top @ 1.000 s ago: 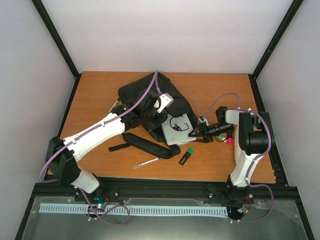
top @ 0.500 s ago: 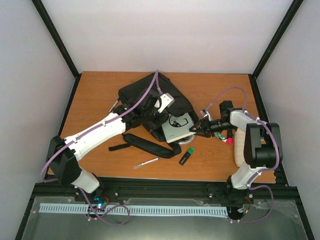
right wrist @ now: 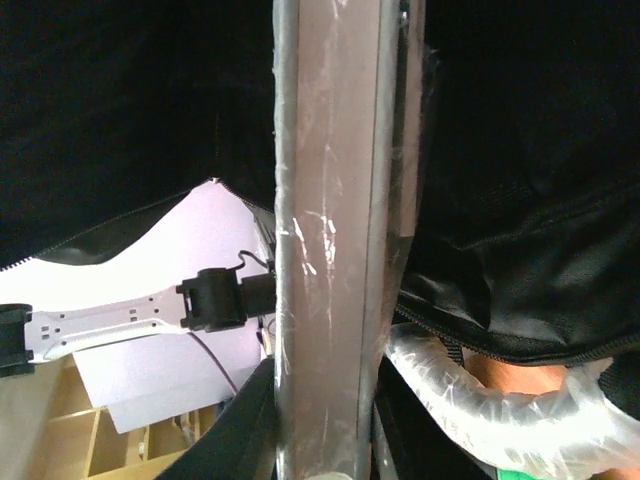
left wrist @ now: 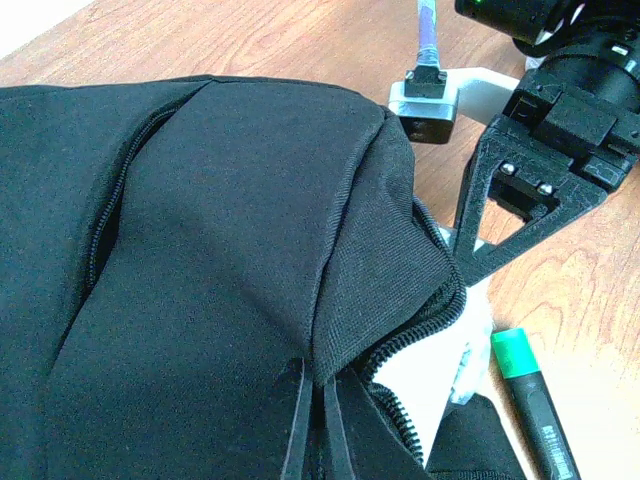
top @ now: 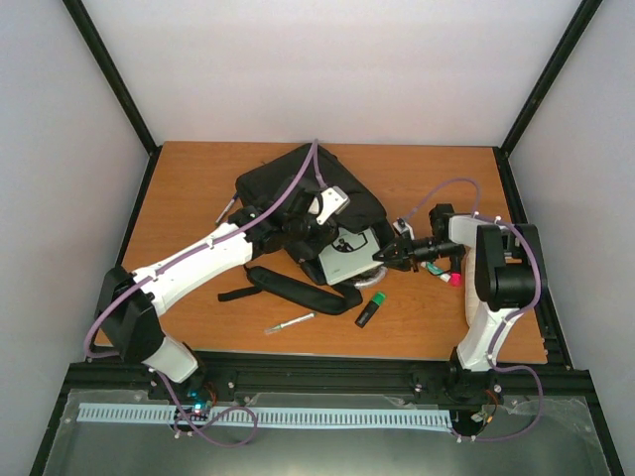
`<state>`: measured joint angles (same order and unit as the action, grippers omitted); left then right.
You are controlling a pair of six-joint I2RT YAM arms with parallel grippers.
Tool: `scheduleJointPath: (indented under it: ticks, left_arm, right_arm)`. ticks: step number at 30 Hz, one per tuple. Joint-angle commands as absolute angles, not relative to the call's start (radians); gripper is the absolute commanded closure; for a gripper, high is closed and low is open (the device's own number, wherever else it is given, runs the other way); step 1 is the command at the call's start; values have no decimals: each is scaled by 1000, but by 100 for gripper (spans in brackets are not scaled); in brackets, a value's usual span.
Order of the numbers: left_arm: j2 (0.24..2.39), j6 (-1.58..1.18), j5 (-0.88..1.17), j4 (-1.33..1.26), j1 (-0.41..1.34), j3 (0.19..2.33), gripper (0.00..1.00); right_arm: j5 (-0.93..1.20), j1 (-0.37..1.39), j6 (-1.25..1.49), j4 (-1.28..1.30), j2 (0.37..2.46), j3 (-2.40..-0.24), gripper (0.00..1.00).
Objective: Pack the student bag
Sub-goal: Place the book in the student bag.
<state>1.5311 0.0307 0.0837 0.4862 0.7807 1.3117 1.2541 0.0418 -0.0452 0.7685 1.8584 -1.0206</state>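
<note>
The black student bag (top: 288,188) lies mid-table with its zip mouth facing right. My left gripper (top: 306,234) is shut on the edge of the bag's flap (left wrist: 375,270) and holds it up; its thin fingertips (left wrist: 300,420) pinch the black fabric. My right gripper (top: 389,256) is shut on the outer end of a grey flat book (top: 347,256) that lies partly inside the mouth. In the right wrist view the book's plastic-wrapped edge (right wrist: 330,230) runs up between my fingers (right wrist: 245,420) into the dark bag (right wrist: 520,130).
A green highlighter (top: 369,310) lies just in front of the bag and shows in the left wrist view (left wrist: 535,400). A pen (top: 290,322) lies nearer the front edge. A shoulder strap (top: 298,290) trails forward. The bag's plastic-wrapped grey handle (right wrist: 470,390) lies beside the book. A small pink item (top: 454,281) sits by the right arm.
My right gripper has moved up and slightly left with the book, sliding it deeper under the flap. The left gripper has kept its hold on the flap.
</note>
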Motion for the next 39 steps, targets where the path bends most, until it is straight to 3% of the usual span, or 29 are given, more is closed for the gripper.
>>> scheduleJointPath:
  ticks: [1, 10, 14, 19, 23, 25, 30, 34, 39]
  left_arm:
    - [1519, 76, 141, 372, 785, 1363, 99]
    - [1478, 208, 299, 373, 786, 1329, 99]
    - [1468, 229, 347, 368, 786, 1335, 99]
    - [1458, 239, 372, 407, 787, 1358, 99]
    - [1426, 238, 352, 418, 787, 1334, 99]
    - [1414, 239, 339, 425, 787, 1324, 99]
    - [1399, 230, 334, 428, 787, 1303, 99]
    - [1397, 212, 349, 427, 787, 1294, 99]
    - [1359, 188, 334, 426, 788, 1261, 99]
  right_arm:
    - [1383, 48, -126, 784, 1869, -1040, 97]
    - [1558, 97, -323, 987, 1895, -1099, 97]
    - [1574, 160, -235, 903, 1887, -1100, 97]
    - [1524, 166, -452, 1121, 2047, -1260, 96]
    - [1556, 129, -655, 1294, 2193, -1337, 77]
    - [1559, 110, -746, 1367, 2207, -1345, 61]
    - [1500, 83, -611, 1208, 2077, -1258, 41]
    - [1276, 82, -234, 844, 1881, -1116, 35]
    - [976, 72, -176, 791, 1682, -1091, 31]
